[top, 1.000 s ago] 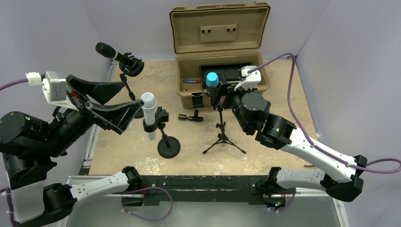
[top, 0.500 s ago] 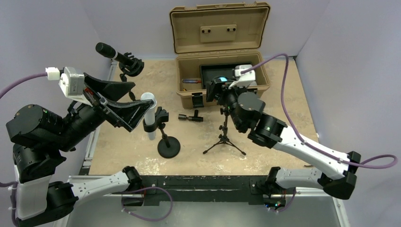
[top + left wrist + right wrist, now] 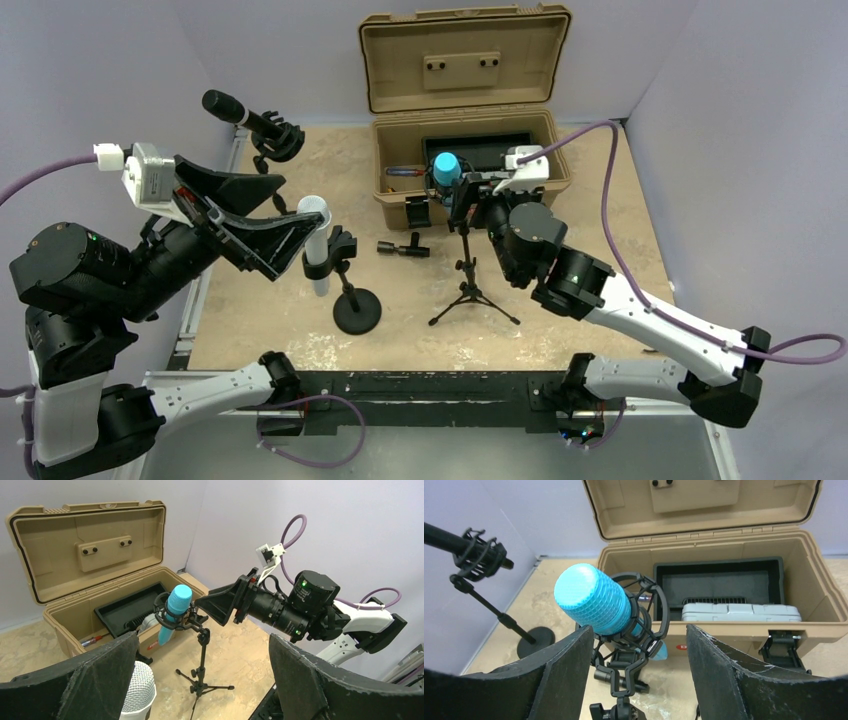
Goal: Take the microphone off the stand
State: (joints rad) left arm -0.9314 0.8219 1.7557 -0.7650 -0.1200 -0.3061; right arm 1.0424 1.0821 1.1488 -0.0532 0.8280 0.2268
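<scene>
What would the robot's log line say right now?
step: pre-grasp | right gripper: open, just short of blue microphone, not gripping | blue microphone: in tripod stand | left gripper: open, by white microphone

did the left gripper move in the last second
Yes. The left gripper moved right in the top view, closer to the white microphone on its fixed stand.

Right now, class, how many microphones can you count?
3. A black microphone at the far left, a white microphone near the left gripper, a blue microphone on the tripod before the case. More could lie inside the case.
</scene>
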